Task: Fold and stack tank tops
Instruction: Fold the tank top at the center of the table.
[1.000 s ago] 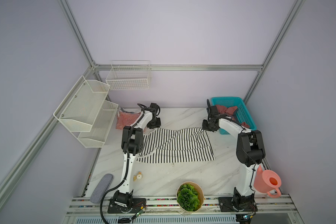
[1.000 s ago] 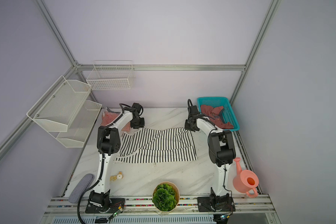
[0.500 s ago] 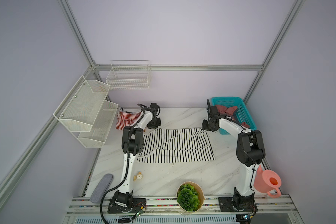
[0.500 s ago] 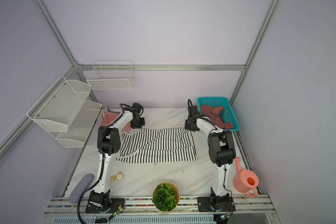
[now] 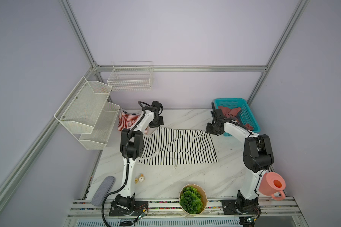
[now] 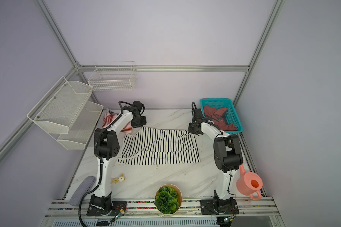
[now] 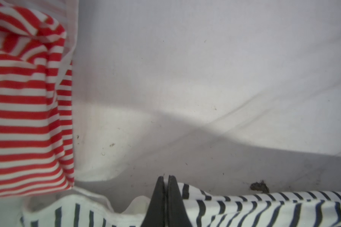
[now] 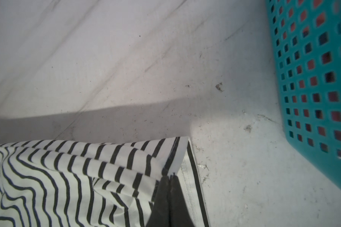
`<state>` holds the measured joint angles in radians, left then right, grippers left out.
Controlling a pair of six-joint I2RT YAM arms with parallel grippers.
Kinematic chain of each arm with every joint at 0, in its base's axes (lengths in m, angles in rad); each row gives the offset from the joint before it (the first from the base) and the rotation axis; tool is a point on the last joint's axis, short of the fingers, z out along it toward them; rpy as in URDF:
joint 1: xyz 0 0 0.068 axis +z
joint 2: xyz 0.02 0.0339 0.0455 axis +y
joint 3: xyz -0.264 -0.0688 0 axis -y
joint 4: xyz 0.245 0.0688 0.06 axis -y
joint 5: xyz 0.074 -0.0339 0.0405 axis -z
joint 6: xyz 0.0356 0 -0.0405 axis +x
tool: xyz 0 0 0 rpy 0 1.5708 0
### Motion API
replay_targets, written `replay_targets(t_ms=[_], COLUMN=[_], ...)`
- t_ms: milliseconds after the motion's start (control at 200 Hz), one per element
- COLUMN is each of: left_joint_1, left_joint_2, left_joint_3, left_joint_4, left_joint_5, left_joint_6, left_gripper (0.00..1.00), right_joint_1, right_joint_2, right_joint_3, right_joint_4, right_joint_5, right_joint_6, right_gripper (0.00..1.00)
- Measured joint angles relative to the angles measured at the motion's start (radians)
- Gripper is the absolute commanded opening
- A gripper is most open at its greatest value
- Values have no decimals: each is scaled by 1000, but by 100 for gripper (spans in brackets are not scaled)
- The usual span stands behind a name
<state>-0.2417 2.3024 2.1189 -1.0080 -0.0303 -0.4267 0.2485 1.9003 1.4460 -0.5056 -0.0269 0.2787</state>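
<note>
While the black-and-white striped tank top [image 5: 177, 147] is lying spread across the middle of the table [image 5: 185, 182], both arms are reaching to its far edge, one at each end. The left gripper [image 7: 165, 181] is sitting at the far left end of that edge, with its two dark fingers [image 7: 158, 196] pressed together on the white hem, striped cloth showing on either side of them. The right gripper [image 8: 169, 177] is pinching the far right corner of the same top, its fingers [image 8: 160, 196] closed tight, and the cloth there is rising in a few soft folds off the table. In both top views the near part of the top is lying flat, with one layer overlapping another along the near edge [image 6: 159, 159].

The red-and-white striped tank top [image 5: 126, 121] is lying folded at the far left corner of the table, just beside the left gripper [image 5: 155, 127] and apart from the black-striped hem. The dusty-red tank top [image 5: 229, 114] is sitting crumpled inside the teal basket [image 5: 249, 118] at the far right corner, near the right gripper [image 5: 210, 131].

A plant pot [image 5: 192, 198] is standing at the near edge of the table, and a pink watering can [image 5: 272, 184] is sitting at the near right corner.
</note>
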Motion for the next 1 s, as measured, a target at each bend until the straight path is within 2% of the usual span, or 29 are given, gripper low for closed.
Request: replay_targets(t_ms=[195,475,1000], left_joint_1=[-30,-54,-92], left_joint_2=[-113,-185,-311], left_joint_3=[-132,-354,-597], left_joint_4=[17,28,73], left_joint_5=[-32,-72,-96], left_joint_6=[0,-9,-63], left_gripper=[0,0,2], right_joint_1=[0,0,0], right_joint_2=[-63,-109,-169], right_joint_3=[-64,-180,-331], right_joint_4=[19,28,39], right_joint_5=[-11,-22,-22], right_joint_6=[0,0,0], right_gripper=[0,0,0])
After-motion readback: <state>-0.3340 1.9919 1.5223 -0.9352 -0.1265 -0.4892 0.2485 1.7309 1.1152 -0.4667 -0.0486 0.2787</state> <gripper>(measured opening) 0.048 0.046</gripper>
